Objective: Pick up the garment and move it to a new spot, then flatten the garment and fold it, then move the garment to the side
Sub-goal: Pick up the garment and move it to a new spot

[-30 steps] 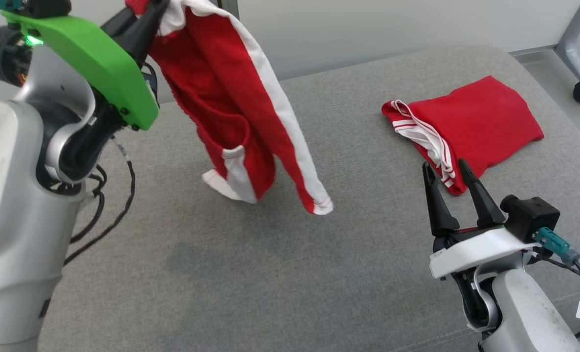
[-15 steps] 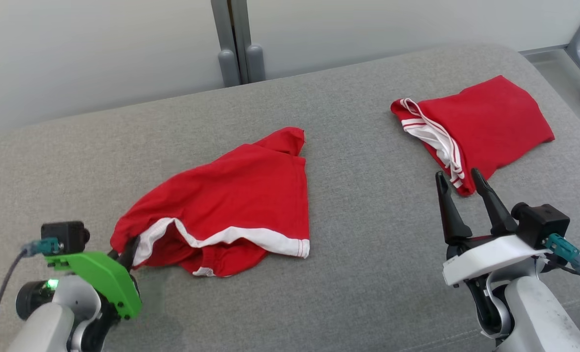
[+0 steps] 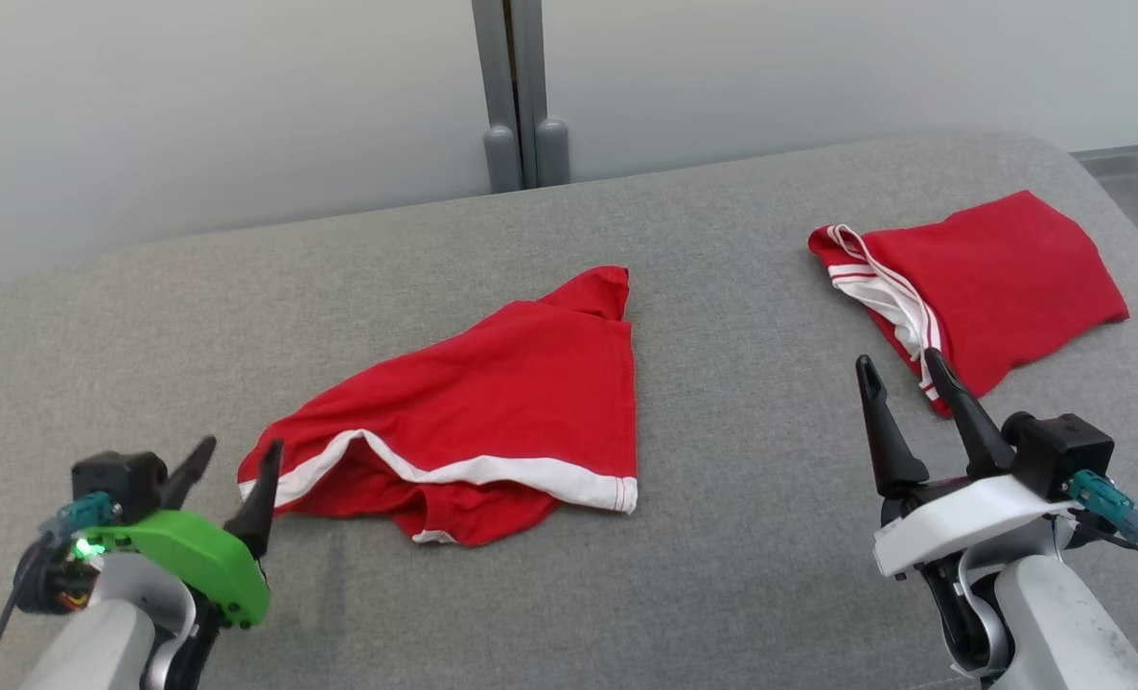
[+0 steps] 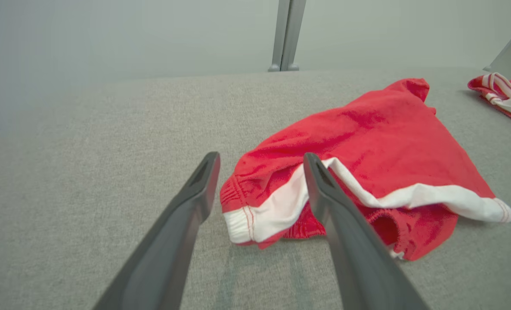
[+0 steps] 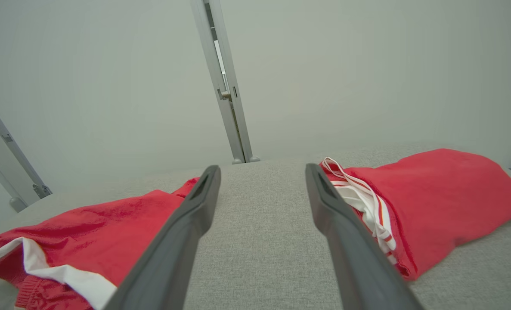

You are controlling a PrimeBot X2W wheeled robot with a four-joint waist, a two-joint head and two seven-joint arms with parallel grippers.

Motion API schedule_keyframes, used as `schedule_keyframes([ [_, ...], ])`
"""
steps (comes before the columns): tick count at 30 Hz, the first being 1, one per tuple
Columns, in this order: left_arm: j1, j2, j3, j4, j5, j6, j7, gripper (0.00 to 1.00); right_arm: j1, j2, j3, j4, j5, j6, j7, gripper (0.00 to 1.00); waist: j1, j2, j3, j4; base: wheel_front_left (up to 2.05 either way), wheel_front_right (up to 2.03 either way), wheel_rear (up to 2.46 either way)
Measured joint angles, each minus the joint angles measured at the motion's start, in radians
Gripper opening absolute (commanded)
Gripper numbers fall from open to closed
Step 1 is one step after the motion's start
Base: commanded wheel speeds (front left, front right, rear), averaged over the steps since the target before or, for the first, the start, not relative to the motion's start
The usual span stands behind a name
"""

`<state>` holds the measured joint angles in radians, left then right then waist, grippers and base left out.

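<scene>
Head view: red shorts [image 3: 492, 402] lie crumpled at the centre of the grey padded surface [image 3: 722, 537]. Their long axis runs near-left to far-right, with the waistband end just beside the left tool [image 3: 241, 446]. Left tool and right tool [image 3: 898, 359] stand wide open, empty. Fabric is judged light, limp, non-fragile; grip the waistband corners.

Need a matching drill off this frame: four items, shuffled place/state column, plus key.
Items
1. left gripper
2. right gripper
3. red shorts
4. folded garment

Place/state
A. lying at the far right, striped edge facing inward
B. open, at the waistband end of the red shorts
C. rumpled, middle of the grey cushion
D. open, tips by the folded garment's striped edge

Pairs: 1-B, 2-D, 3-C, 4-A
</scene>
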<state>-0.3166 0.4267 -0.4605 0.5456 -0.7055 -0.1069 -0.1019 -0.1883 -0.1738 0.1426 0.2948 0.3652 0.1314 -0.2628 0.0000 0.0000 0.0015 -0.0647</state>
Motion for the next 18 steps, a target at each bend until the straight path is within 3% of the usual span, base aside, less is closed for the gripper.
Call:
schedule_keyframes([
  [3, -0.012, 0.021, 0.027, -0.069, 0.024, 0.047, -0.055, 1.00, 0.000, 0.002, -0.002, -0.006, 0.000, 0.000, 0.000, 1.00, 0.0000, 0.0000, -0.012, 0.013, 0.00, 0.00, 0.00],
  [7, 0.023, 0.032, 0.086, -0.200, 0.047, 0.141, -0.131, 1.00, 0.015, 0.015, -0.001, -0.013, -0.001, 0.000, 0.000, 1.00, 0.0000, 0.0000, -0.028, 0.024, 0.00, 0.00, 0.00],
  [11, 0.138, 0.003, 0.159, -0.342, 0.097, 0.234, -0.157, 1.00, 0.043, 0.024, 0.000, -0.011, -0.001, 0.000, 0.000, 1.00, 0.0000, 0.0000, -0.037, 0.031, 0.00, 0.00, 0.00],
  [15, 0.260, -0.054, 0.224, -0.421, 0.168, 0.272, -0.159, 1.00, 0.060, 0.034, 0.009, -0.008, 0.000, 0.000, 0.000, 1.00, 0.0000, 0.0000, -0.039, 0.034, 0.00, 0.00, 0.00],
  [18, 0.328, -0.107, 0.266, -0.443, 0.191, 0.267, -0.160, 1.00, 0.069, 0.036, 0.008, -0.009, 0.001, 0.000, 0.000, 1.00, 0.0000, 0.0000, -0.041, 0.037, 0.00, 0.00, 0.00],
])
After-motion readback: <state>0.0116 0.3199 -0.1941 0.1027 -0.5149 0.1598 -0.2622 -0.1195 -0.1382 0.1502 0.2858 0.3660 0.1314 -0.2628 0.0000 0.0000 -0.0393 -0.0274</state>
